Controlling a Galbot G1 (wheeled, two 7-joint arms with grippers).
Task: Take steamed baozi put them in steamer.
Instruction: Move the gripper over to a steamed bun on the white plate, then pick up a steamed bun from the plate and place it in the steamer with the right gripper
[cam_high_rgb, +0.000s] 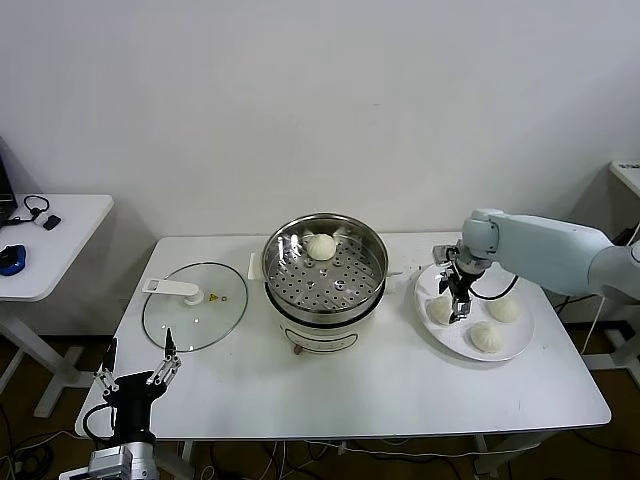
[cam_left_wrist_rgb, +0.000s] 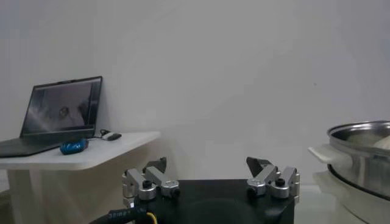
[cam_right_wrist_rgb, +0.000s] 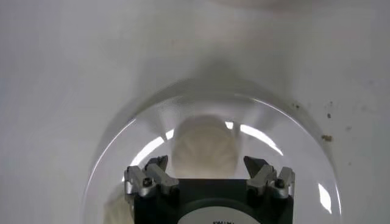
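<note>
One baozi (cam_high_rgb: 321, 246) in steamer (cam_high_rgb: 372, 247); right claw (cam_high_rgb: 460, 309) spread above plate (cam_high_rgb: 452, 340) bun (cam_right_wrist_rgb: 204, 146); left claw (cam_high_rgb: 137, 376) spread

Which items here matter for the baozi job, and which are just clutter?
Job:
- baozi already in the steamer
- three baozi on the white plate
- right gripper, open, above a plate baozi

Lying about:
- glass lid
- left gripper, open, idle at the table's near edge
- laptop and blue mouse on the side table
</note>
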